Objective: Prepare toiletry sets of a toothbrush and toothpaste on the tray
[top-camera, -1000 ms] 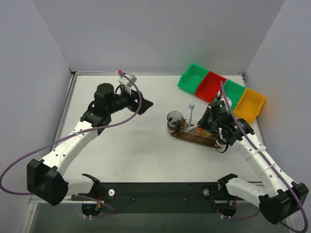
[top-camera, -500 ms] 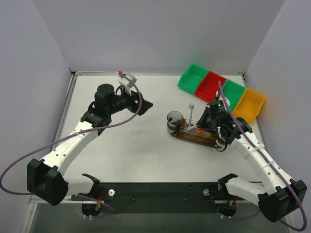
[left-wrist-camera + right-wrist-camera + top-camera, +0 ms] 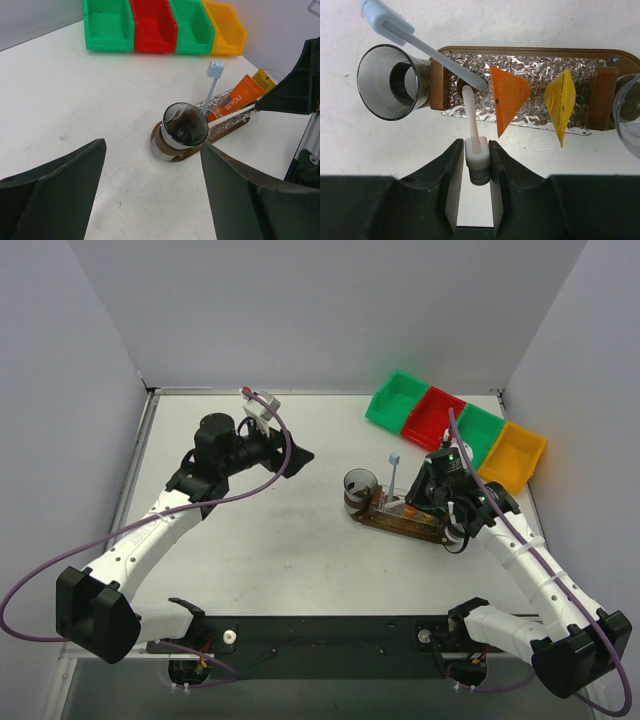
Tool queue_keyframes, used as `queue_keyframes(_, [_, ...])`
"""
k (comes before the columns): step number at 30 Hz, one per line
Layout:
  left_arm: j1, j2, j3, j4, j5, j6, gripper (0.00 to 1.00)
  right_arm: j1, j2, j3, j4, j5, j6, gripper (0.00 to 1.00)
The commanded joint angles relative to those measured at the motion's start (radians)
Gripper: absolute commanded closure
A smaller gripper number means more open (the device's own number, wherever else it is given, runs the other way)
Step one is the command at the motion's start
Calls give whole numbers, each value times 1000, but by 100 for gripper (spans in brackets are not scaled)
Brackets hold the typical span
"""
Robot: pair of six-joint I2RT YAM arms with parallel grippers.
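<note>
The dark wooden tray [image 3: 392,523] [image 3: 530,53], lined with crinkled foil, lies right of centre. At its left end stands a shiny cup [image 3: 390,82] [image 3: 185,125]. A toothbrush with a pale blue head [image 3: 420,40] [image 3: 394,470] leans up from the tray. An orange toothpaste tube [image 3: 507,95] [image 3: 235,97] and a yellow one [image 3: 560,100] rest on the foil. My right gripper [image 3: 476,150] [image 3: 428,502] is shut on the end of a white toothbrush [image 3: 472,125], whose other end reaches the tray beside the cup. My left gripper [image 3: 152,150] [image 3: 300,455] hangs open and empty, well left of the tray.
A row of bins stands at the back right: green [image 3: 397,398], red [image 3: 432,412], green [image 3: 480,430] and yellow [image 3: 515,455]. A clear glass cup [image 3: 627,115] sits at the tray's right end. Grey walls close in on the table's sides and back.
My right gripper has edged slightly left along the tray with the white toothbrush. The left arm has not moved.
</note>
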Motion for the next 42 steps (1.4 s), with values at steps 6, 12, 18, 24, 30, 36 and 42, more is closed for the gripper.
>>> queue_keyframes(6, [7, -13, 5, 63, 14, -5, 13, 11, -26, -12, -51, 48, 11, 70])
queue_keyframes(12, [7, -13, 5, 64, 14, -5, 13, 11, -20, -6, -57, 58, 14, 66])
queue_keyframes(18, [7, -10, 5, 64, 16, -3, 13, 13, -28, -3, -63, 72, 15, 55])
queue_keyframes(24, [7, -8, 6, 66, 19, -5, 13, 13, -34, 3, -64, 83, 18, 48])
queue_keyframes(30, [7, -5, 6, 64, 19, -3, 13, 16, -41, 16, -66, 88, 12, 45])
queue_keyframes(36, [7, -5, 6, 64, 19, -3, 13, 17, -55, 40, -80, 111, 9, 39])
queue_keyframes(42, [8, -7, 8, 64, 19, -3, 13, 17, -69, 68, -101, 140, 2, 39])
